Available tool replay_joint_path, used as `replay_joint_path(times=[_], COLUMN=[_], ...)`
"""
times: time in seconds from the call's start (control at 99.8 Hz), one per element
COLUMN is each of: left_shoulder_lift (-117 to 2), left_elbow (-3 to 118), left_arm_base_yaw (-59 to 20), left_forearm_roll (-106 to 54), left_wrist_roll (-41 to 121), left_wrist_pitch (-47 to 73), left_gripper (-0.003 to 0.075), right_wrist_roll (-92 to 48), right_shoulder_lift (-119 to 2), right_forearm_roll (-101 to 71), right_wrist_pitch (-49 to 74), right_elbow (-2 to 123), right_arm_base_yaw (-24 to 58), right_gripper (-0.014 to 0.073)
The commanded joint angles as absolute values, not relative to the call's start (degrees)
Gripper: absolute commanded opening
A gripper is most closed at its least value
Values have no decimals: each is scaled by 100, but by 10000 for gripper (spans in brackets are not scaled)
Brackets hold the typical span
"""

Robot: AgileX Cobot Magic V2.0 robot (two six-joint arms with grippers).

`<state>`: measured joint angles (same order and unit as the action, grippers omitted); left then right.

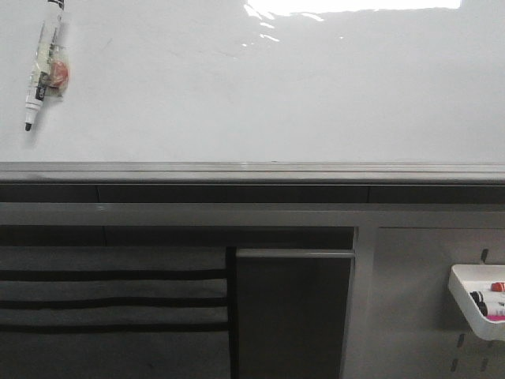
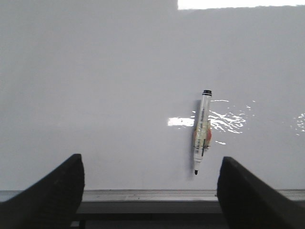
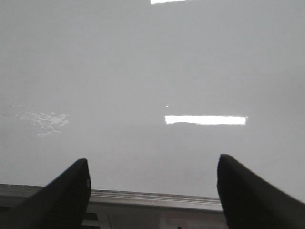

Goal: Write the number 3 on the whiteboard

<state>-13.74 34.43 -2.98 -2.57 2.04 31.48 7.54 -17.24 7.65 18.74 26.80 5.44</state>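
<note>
We are facing the whiteboard (image 1: 260, 95), which is carrying no number 3 that we can see; a marker (image 1: 43, 67) is hanging on its upper left (tip down). Our left gripper (image 2: 150, 191) and right gripper (image 3: 152, 191) are both standing apart, holding nothing.

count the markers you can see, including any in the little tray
At least 4. One marker hangs on the whiteboard, upper left in the front view, tip down. At least three more lie in the white tray on the pegboard at lower right: one red-capped and two black-capped. Others may be hidden.
</note>
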Motion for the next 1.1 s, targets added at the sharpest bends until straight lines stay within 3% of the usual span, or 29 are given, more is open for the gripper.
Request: replay_joint_path(times=[0.0,0.23,0.421,0.681,1.092], left_shoulder_lift=[-1518,-2314,-3451,-5141,-7299], left_elbow=[3578,3578,3578,3672,4372], left_arm_base_yaw=[-516,-1002,-1372,-1647,-1660], left_forearm_roll=[-348,-335,-335,-267,402], left_wrist_roll=[176,200,325,325,325], left_wrist_pitch=[2651,2735,2310,1136,91], left_gripper=[535,535,535,535,535], right_wrist_roll=[711,675,-120,-213,-213], right_shoulder_lift=[-1825,-2036,-2584,-2978,-3029], right_forearm_roll=[849,831,375,252,252], right_wrist_pitch=[1393,2356,3216,2909,2796], right_elbow=[2881,3274,3791,3858,3858], right_arm_base_yaw=[520,584,958,1600,1658], right_gripper=[498,498,498,498,498])
